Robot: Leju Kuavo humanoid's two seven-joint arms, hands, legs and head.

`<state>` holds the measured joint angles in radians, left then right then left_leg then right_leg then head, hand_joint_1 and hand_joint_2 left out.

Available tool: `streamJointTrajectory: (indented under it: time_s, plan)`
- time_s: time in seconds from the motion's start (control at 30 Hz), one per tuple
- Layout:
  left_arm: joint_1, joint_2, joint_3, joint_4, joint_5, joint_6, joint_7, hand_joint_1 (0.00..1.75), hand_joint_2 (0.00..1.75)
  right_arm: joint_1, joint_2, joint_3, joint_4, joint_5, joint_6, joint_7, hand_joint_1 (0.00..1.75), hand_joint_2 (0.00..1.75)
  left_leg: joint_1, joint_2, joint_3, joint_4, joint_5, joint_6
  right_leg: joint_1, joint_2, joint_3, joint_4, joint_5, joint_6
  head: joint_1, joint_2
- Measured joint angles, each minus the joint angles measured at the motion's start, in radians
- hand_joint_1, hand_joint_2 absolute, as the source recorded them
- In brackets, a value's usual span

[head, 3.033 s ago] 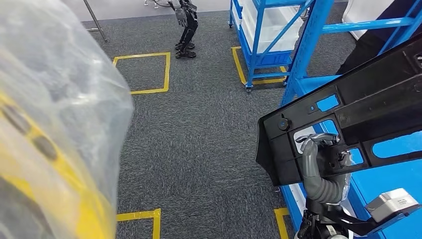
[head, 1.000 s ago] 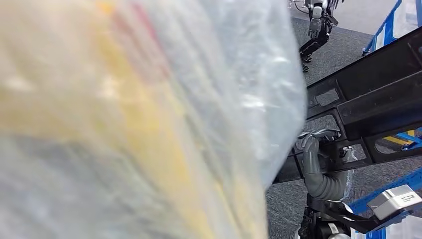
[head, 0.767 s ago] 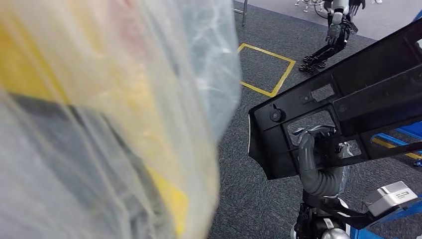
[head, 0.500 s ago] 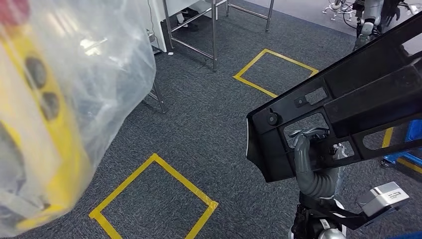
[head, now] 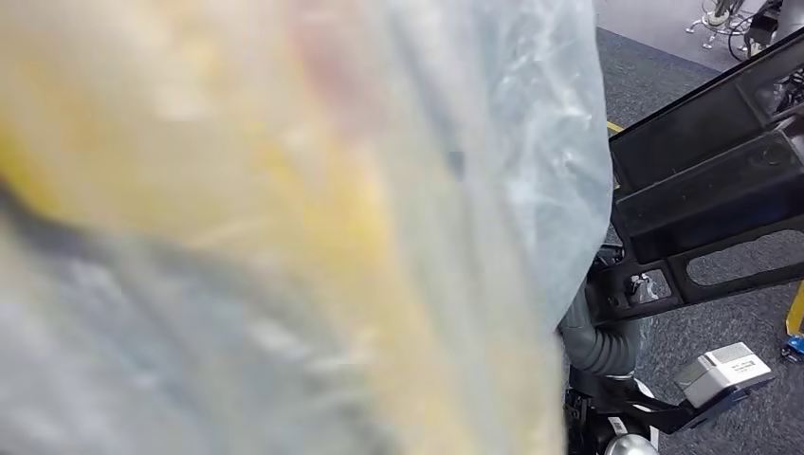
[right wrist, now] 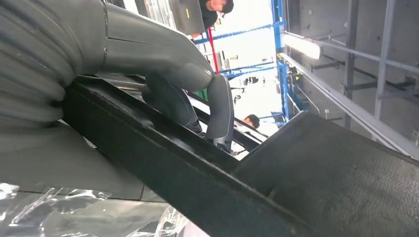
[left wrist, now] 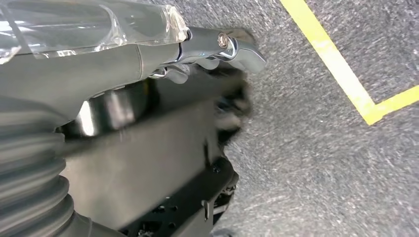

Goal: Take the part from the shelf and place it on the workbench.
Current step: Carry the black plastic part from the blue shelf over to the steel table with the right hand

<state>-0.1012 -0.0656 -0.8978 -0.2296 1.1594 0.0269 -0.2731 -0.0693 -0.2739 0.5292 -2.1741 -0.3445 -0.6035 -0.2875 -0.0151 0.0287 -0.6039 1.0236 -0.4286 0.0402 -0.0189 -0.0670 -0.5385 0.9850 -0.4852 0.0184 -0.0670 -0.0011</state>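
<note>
Right hand point(right wrist: 197, 98) has its fingers wrapped over the black part's point(head: 702, 180) edge, gripping it. Left hand point(left wrist: 197, 54) hangs open, not gripping the part.

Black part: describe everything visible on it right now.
The black part is a long, matte, plastic-looking panel with ribs and cut-out windows, held tilted above the grey carpet. The right hand grips its edge, fingers curled over a rail. In the left wrist view the left hand hangs open, not holding it. Clear plastic wrap hides its near end.

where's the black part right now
In the head view the black part is at the right, carried above the grey carpet, held by the right robot hand, beside the plastic wrap.
</note>
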Motion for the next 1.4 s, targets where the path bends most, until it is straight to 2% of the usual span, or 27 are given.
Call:
streamJointTrajectory:
  time_s: [0.07, 0.13, 0.17, 0.2, 0.27, 0.3, 0.33, 0.37, 0.4, 0.47, 0.53, 0.6, 0.67, 0.7, 0.77, 0.83, 0.87, 0.9, 0.93, 1.0, 1.07, 1.13, 1.2, 1.27, 1.33, 1.37, 1.4]
  plan:
    - [-0.001, -0.002, -0.003, 0.000, 0.000, 0.003, 0.000, 0.00, 1.75, 0.007, -0.003, -0.007, -0.004, -0.002, -0.003, 0.002, 1.75, 1.75, -0.012, 0.018, 0.024, -0.052, 0.008, 0.012, 0.001, -0.016, 0.006, -0.002, -0.005, 0.008, 0.000, 0.000]
    - [0.001, -0.004, -0.005, 0.000, 0.000, 0.004, 0.000, 0.00, 1.75, 0.010, -0.006, -0.011, -0.006, -0.002, -0.005, 0.003, 1.75, 1.75, -0.010, 0.001, 0.028, -0.062, 0.012, 0.018, 0.000, -0.023, 0.012, -0.005, -0.009, 0.017, 0.000, 0.000]
    - [0.002, -0.004, -0.006, 0.000, 0.001, 0.006, 0.000, 0.00, 1.75, 0.012, -0.007, -0.013, -0.007, -0.002, -0.005, 0.003, 1.75, 1.75, -0.006, -0.008, 0.034, -0.071, 0.016, 0.020, -0.001, -0.009, 0.012, 0.003, -0.017, 0.022, 0.000, 0.000]
    - [0.001, -0.005, -0.008, 0.000, 0.002, 0.008, 0.001, 0.00, 1.75, 0.013, -0.009, -0.017, -0.009, -0.002, -0.005, 0.002, 1.75, 1.75, -0.002, -0.017, 0.042, -0.080, 0.020, 0.023, -0.002, 0.011, 0.002, 0.029, -0.035, 0.026, 0.000, 0.000]
    - [-0.002, -0.008, -0.010, 0.000, 0.003, 0.013, 0.007, 0.00, 1.75, 0.018, -0.014, -0.023, -0.011, -0.004, -0.005, 0.002, 1.75, 1.75, 0.002, -0.035, 0.050, -0.087, 0.023, 0.029, -0.003, 0.052, -0.054, 0.141, -0.089, 0.032, 0.001, 0.000]
    - [-0.003, -0.011, -0.011, 0.000, 0.004, 0.015, 0.011, 0.00, 1.75, 0.022, -0.017, -0.025, -0.011, -0.006, -0.005, 0.002, 1.75, 1.75, 0.003, -0.045, 0.050, -0.087, 0.023, 0.031, -0.004, 0.059, -0.089, 0.205, -0.112, 0.035, 0.002, 0.000]
    - [-0.003, -0.013, -0.011, 0.000, 0.004, 0.017, 0.014, 0.00, 1.75, 0.026, -0.019, -0.028, -0.011, -0.008, -0.005, 0.002, 1.75, 1.75, 0.004, -0.057, 0.051, -0.086, 0.022, 0.031, -0.005, 0.062, -0.116, 0.247, -0.120, 0.040, 0.002, 0.000]
    - [-0.003, -0.014, -0.011, 0.000, 0.004, 0.019, 0.016, 0.00, 1.75, 0.030, -0.021, -0.031, -0.011, -0.010, -0.005, 0.002, 1.75, 1.75, 0.006, -0.070, 0.051, -0.085, 0.021, 0.030, -0.008, 0.062, -0.125, 0.253, -0.107, 0.044, 0.002, 0.000]
    - [-0.002, -0.015, -0.011, 0.000, 0.004, 0.022, 0.017, 0.00, 1.75, 0.032, -0.024, -0.036, -0.012, -0.013, -0.005, 0.002, 1.75, 1.75, 0.010, -0.083, 0.052, -0.082, 0.019, 0.026, -0.012, 0.064, -0.115, 0.222, -0.078, 0.050, 0.002, 0.000]
    - [-0.002, -0.016, -0.011, 0.000, 0.005, 0.025, 0.018, 0.00, 1.75, 0.035, -0.028, -0.044, -0.013, -0.017, -0.005, 0.003, 1.75, 1.75, 0.016, -0.107, 0.049, -0.066, 0.009, 0.013, -0.022, 0.088, -0.061, 0.099, -0.012, 0.062, 0.003, 0.000]
    - [-0.003, -0.017, -0.011, 0.000, 0.006, 0.027, 0.018, 0.00, 1.75, 0.036, -0.031, -0.049, -0.018, -0.019, -0.005, 0.004, 1.75, 1.75, 0.017, -0.123, 0.039, -0.048, -0.001, -0.001, -0.026, 0.110, -0.029, 0.026, 0.012, 0.056, 0.006, 0.000]
    - [-0.001, -0.019, -0.012, 0.000, 0.009, 0.029, 0.017, 0.00, 1.75, 0.037, -0.033, -0.052, -0.022, -0.020, -0.005, 0.004, 1.75, 1.75, 0.018, -0.132, 0.032, -0.043, -0.003, -0.009, -0.023, 0.106, -0.029, 0.021, 0.010, 0.036, 0.007, 0.000]
    - [0.002, -0.020, -0.012, 0.000, 0.011, 0.031, 0.017, 0.00, 1.75, 0.038, -0.034, -0.054, -0.027, -0.020, -0.004, 0.004, 1.75, 1.75, 0.019, -0.110, 0.025, -0.027, -0.013, -0.016, -0.022, 0.095, -0.028, 0.020, 0.012, 0.022, 0.006, 0.000]
    - [0.001, -0.020, -0.012, 0.000, 0.011, 0.031, 0.017, 0.00, 1.75, 0.038, -0.034, -0.056, -0.029, -0.020, -0.004, 0.004, 1.75, 1.75, 0.018, -0.090, 0.011, 0.005, -0.031, -0.020, -0.022, 0.088, -0.027, 0.019, 0.012, 0.017, 0.004, 0.000]
    - [-0.004, -0.021, -0.011, 0.000, 0.012, 0.031, 0.014, 0.00, 1.75, 0.042, -0.036, -0.061, -0.034, -0.020, -0.004, 0.004, 1.75, 1.75, 0.016, -0.056, -0.046, 0.123, -0.087, -0.027, -0.021, 0.071, -0.025, 0.019, 0.011, 0.010, 0.001, 0.000]
    - [-0.011, -0.021, -0.011, 0.000, 0.013, 0.031, 0.011, 0.00, 1.75, 0.045, -0.038, -0.065, -0.036, -0.020, -0.004, 0.004, 1.75, 1.75, 0.016, -0.050, -0.106, 0.238, -0.125, -0.029, -0.018, 0.050, -0.024, 0.019, 0.007, 0.007, 0.000, 0.000]
    - [-0.012, -0.021, -0.011, 0.000, 0.013, 0.031, 0.012, 0.00, 1.75, 0.046, -0.039, -0.066, -0.036, -0.020, -0.004, 0.004, 1.75, 1.75, 0.016, -0.050, -0.114, 0.252, -0.120, -0.026, -0.017, 0.040, -0.022, 0.019, 0.005, 0.006, -0.001, 0.000]
    - [-0.012, -0.021, -0.011, 0.000, 0.014, 0.031, 0.012, 0.00, 1.75, 0.047, -0.039, -0.066, -0.036, -0.020, -0.004, 0.004, 1.75, 1.75, 0.015, -0.048, -0.102, 0.225, -0.098, -0.022, -0.015, 0.030, -0.018, 0.019, 0.002, 0.005, -0.001, 0.000]
    - [-0.011, -0.021, -0.011, 0.000, 0.015, 0.030, 0.013, 0.00, 1.75, 0.047, -0.040, -0.067, -0.037, -0.020, -0.004, 0.004, 1.75, 1.75, 0.012, -0.040, -0.072, 0.163, -0.064, -0.014, -0.013, 0.021, -0.014, 0.019, -0.001, 0.006, -0.001, 0.000]
    - [-0.010, -0.021, -0.012, 0.000, 0.015, 0.029, 0.014, 0.00, 1.75, 0.048, -0.040, -0.069, -0.039, -0.020, -0.004, 0.004, 1.75, 1.75, -0.003, 0.006, -0.004, 0.023, -0.011, 0.006, -0.008, 0.003, -0.006, 0.018, -0.006, 0.008, -0.001, 0.000]
    - [-0.011, -0.023, -0.012, 0.000, 0.015, 0.026, 0.014, 0.00, 1.75, 0.048, -0.041, -0.071, -0.041, -0.020, -0.004, 0.005, 1.75, 1.75, -0.017, 0.034, 0.020, -0.037, 0.000, 0.019, -0.005, -0.015, -0.002, 0.015, -0.010, 0.015, -0.001, 0.000]
    - [-0.010, -0.026, -0.012, 0.000, 0.017, 0.023, 0.015, 0.00, 1.75, 0.047, -0.041, -0.073, -0.042, -0.020, -0.003, 0.007, 1.75, 1.75, -0.016, 0.016, 0.022, -0.048, 0.002, 0.022, -0.004, -0.030, 0.003, 0.010, -0.013, 0.024, -0.001, 0.000]
    - [-0.007, -0.027, -0.012, 0.000, 0.020, 0.020, 0.017, 0.00, 1.75, 0.044, -0.043, -0.075, -0.044, -0.020, 0.000, 0.010, 1.75, 1.75, -0.008, -0.005, 0.034, -0.065, 0.010, 0.026, -0.005, -0.005, 0.000, 0.033, -0.033, 0.031, 0.000, 0.000]
    - [-0.008, -0.029, -0.012, 0.000, 0.023, 0.015, 0.019, 0.00, 1.75, 0.041, -0.045, -0.076, -0.045, -0.020, 0.002, 0.013, 1.75, 1.75, -0.002, -0.027, 0.044, -0.074, 0.014, 0.032, -0.005, 0.042, -0.046, 0.136, -0.085, 0.036, 0.002, 0.000]
    - [-0.010, -0.032, -0.012, 0.000, 0.024, 0.012, 0.019, 0.00, 1.75, 0.041, -0.046, -0.076, -0.045, -0.020, 0.003, 0.014, 1.75, 1.75, -0.002, -0.052, 0.046, -0.073, 0.014, 0.035, -0.005, 0.059, -0.114, 0.256, -0.126, 0.040, 0.003, 0.000]
    - [-0.010, -0.034, -0.012, 0.000, 0.024, 0.011, 0.019, 0.00, 1.75, 0.040, -0.046, -0.076, -0.044, -0.020, 0.004, 0.015, 1.75, 1.75, -0.001, -0.067, 0.047, -0.073, 0.013, 0.034, -0.006, 0.061, -0.130, 0.275, -0.119, 0.042, 0.004, 0.000]
    - [-0.010, -0.035, -0.012, 0.000, 0.026, 0.011, 0.019, 0.00, 1.75, 0.039, -0.046, -0.076, -0.044, -0.020, 0.004, 0.015, 1.75, 1.75, 0.001, -0.081, 0.049, -0.072, 0.012, 0.032, -0.007, 0.062, -0.128, 0.256, -0.094, 0.044, 0.004, 0.000]
